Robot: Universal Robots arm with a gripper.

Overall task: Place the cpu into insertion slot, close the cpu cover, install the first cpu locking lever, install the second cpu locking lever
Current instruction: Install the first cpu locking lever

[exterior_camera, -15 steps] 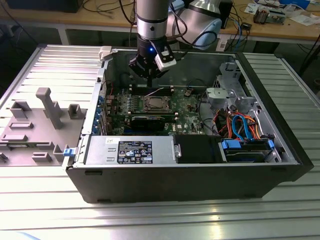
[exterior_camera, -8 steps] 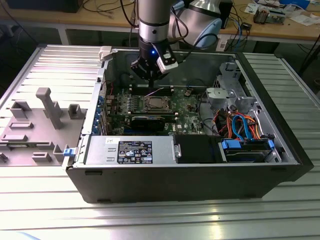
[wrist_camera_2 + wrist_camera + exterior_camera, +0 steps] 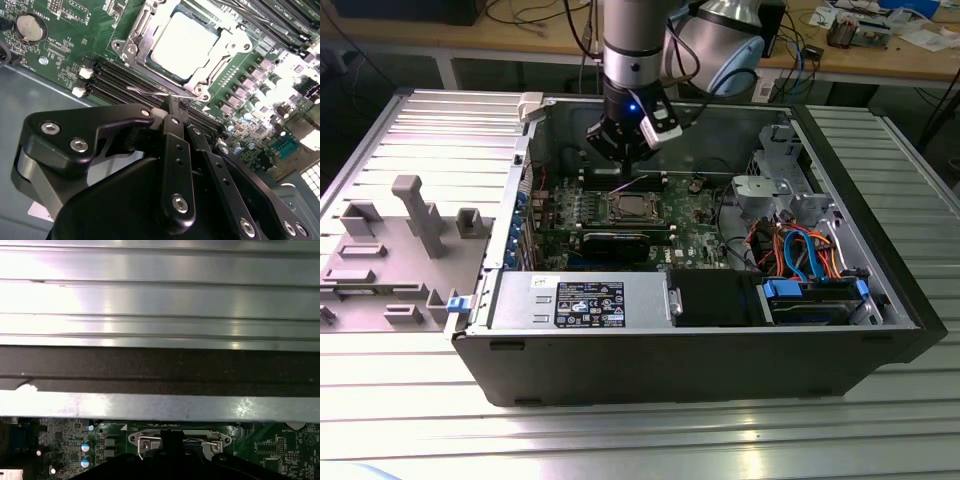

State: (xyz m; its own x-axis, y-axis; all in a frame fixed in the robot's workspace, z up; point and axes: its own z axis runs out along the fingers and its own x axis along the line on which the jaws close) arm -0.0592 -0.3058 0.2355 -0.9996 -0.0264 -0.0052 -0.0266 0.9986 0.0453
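Cpu [image 3: 182,42] sits seated in the insertion slot [image 3: 131,37] on the green motherboard [image 3: 65,55], its pale metal top showing through the square window of the cpu cover [image 3: 220,50], which lies flat over it. In the exterior view the same socket [image 3: 629,208] sits near the middle of the board inside the open computer case [image 3: 670,350], with the arm [image 3: 632,50] coming straight down from above, just behind the socket. The gripper [image 3: 172,107] points down at the board's edge beside the socket — its black fingers [image 3: 175,145] are drawn together, tips meeting at a thin wire locking lever [image 3: 150,92] that runs along the socket's side next to the dark memory slots [image 3: 112,77]. Whether the tips actually pinch that wire I cannot tell. In the first wrist view the socket's silver frame [image 3: 180,439] shows just past the dark gripper body [image 3: 170,465], with the case's metal wall [image 3: 160,405] beyond — and ribbed table surface [image 3: 160,300] beyond that.
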